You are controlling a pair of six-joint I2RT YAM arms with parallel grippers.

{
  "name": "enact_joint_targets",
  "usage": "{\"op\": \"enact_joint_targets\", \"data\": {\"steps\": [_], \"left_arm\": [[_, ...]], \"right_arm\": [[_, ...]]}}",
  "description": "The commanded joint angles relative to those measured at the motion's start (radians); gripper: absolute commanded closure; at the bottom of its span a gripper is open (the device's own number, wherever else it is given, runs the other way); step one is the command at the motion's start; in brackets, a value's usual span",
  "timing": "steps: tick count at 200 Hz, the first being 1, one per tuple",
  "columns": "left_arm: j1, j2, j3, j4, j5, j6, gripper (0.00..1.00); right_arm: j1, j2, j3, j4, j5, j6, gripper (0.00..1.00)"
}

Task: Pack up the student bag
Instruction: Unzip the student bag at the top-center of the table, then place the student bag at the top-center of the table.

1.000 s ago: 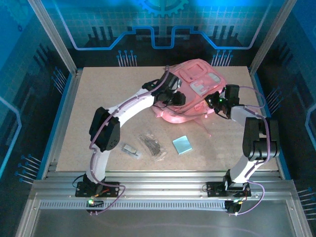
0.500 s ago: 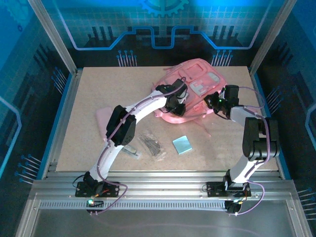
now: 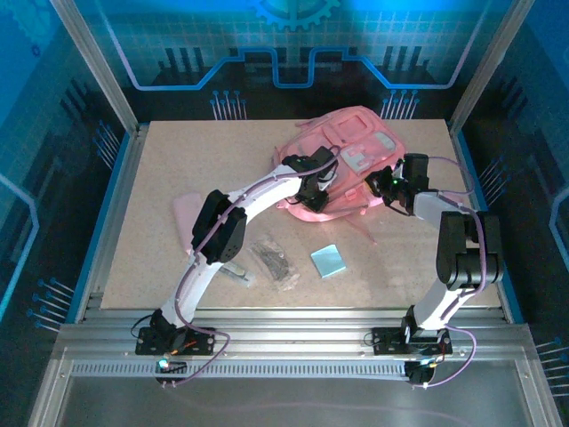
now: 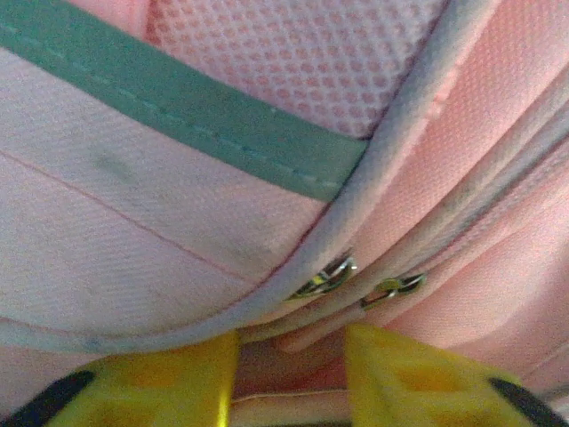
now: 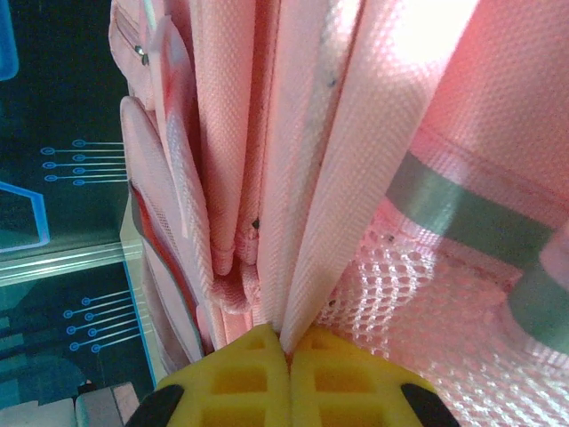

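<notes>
The student bag (image 3: 360,147), a big soft pink backpack, lies at the back of the table, right of centre. My left gripper (image 3: 313,197) presses against its near left edge. In the left wrist view the left gripper (image 4: 292,356) is open, with pink bag fabric (image 4: 293,378) showing in the gap. Two metal zip pulls (image 4: 327,276) sit just above the fingertips, below a teal band (image 4: 196,116). My right gripper (image 3: 384,182) holds the bag's right side. In the right wrist view the right gripper (image 5: 289,342) is shut on a fold of pink webbing (image 5: 338,222) beside pink mesh (image 5: 418,294).
On the table near the arms lie a light blue square pad (image 3: 328,261), a clear packet of dark small items (image 3: 276,262), a small clear packet (image 3: 233,269) and a flat pale pink item (image 3: 184,222) at the left. Metal frame posts (image 3: 98,67) stand at the back corners.
My left arm has swung right and its gripper has come down at the bag's near edge, uncovering the pale pink item at the left. The right gripper has kept its hold.
</notes>
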Motion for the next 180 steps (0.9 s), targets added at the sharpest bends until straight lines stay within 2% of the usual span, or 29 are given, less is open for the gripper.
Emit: {"op": "enact_joint_targets", "data": {"steps": [1,14,58,123,150,180], "left_arm": [[0.009,0.073,-0.047,-0.106,-0.034,0.028,0.82],[0.010,0.069,-0.054,-0.103,-0.036,0.020,1.00],[0.032,-0.029,-0.080,-0.090,-0.016,-0.018,1.00],[0.144,-0.166,-0.179,-0.170,-0.043,-0.074,1.00],[0.151,-0.207,-0.227,-0.135,-0.005,-0.105,1.00],[0.134,-0.235,-0.272,-0.052,0.089,-0.164,1.00]], "right_arm": [[-0.003,-0.039,0.014,0.058,-0.001,-0.008,1.00],[-0.002,-0.040,0.016,0.054,0.002,-0.011,1.00],[-0.021,-0.050,0.030,0.010,0.030,-0.043,1.00],[-0.063,-0.054,0.018,-0.005,0.054,-0.061,1.00],[-0.062,-0.040,0.023,0.003,0.047,-0.056,1.00],[-0.059,-0.032,0.033,0.002,0.017,-0.046,0.99]]}}
